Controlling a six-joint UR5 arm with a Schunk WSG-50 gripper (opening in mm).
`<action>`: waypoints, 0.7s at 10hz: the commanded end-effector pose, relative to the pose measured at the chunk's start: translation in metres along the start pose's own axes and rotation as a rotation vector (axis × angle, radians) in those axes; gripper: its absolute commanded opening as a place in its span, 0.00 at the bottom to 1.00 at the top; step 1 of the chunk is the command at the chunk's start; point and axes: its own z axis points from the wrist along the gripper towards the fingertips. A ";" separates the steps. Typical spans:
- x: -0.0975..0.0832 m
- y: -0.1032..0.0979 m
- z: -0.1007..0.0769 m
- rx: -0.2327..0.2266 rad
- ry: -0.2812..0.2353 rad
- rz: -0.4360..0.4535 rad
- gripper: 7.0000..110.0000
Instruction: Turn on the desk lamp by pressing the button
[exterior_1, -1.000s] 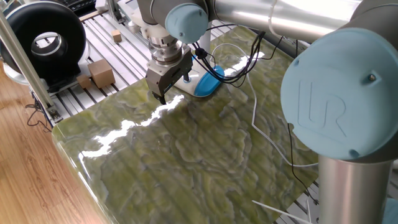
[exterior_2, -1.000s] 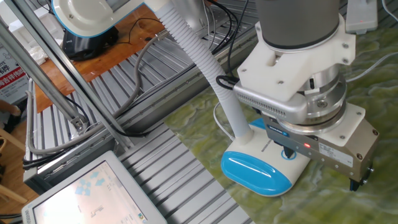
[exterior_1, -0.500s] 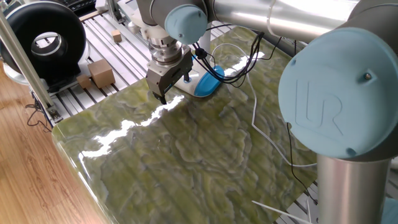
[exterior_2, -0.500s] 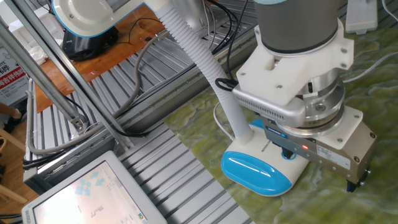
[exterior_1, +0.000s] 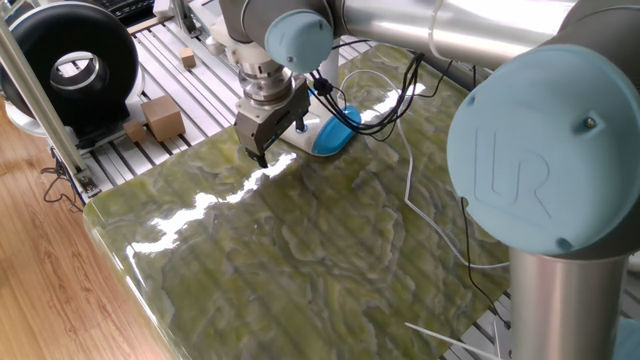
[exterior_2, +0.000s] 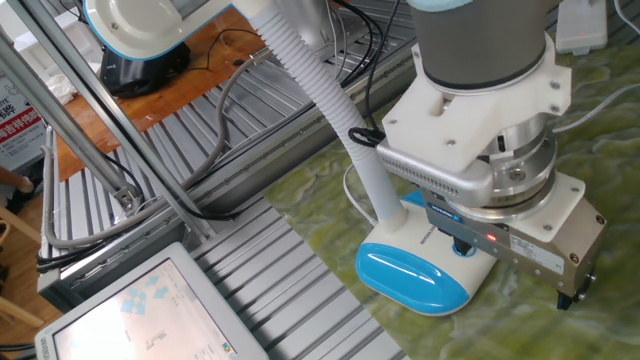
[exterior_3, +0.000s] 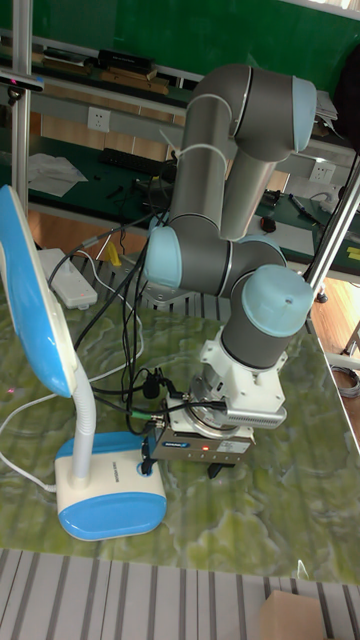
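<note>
The desk lamp stands at the table's edge, with a bright-blue base (exterior_2: 410, 278), a white top face (exterior_3: 100, 478), a white ribbed stem (exterior_3: 87, 421) and a blue-and-white head (exterior_3: 35, 300). In one fixed view its base (exterior_1: 335, 130) shows just behind the wrist. A small bluish ring that looks like the button (exterior_2: 463, 247) peeks out under the gripper body. My gripper (exterior_1: 260, 156) hangs low over the base's white face, and its dark fingers stand wide apart. In the tall view the gripper (exterior_3: 148, 458) touches or nearly touches the face. It holds nothing.
The lamp's thin white cord (exterior_1: 420, 205) trails across the green marbled table (exterior_1: 300, 260). Black cables (exterior_3: 125, 330) hang behind the arm. Past the table edge lie ribbed metal slats (exterior_2: 260, 270), cardboard boxes (exterior_1: 160, 118) and a black ring-shaped device (exterior_1: 75, 65).
The gripper has stayed still above the lamp's base over the last second. The lamp has not moved.
</note>
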 end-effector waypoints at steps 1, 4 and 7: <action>0.001 0.005 -0.006 -0.023 -0.005 0.011 1.00; -0.002 0.005 -0.010 -0.031 -0.015 0.008 1.00; -0.001 0.006 -0.018 -0.034 -0.025 0.011 1.00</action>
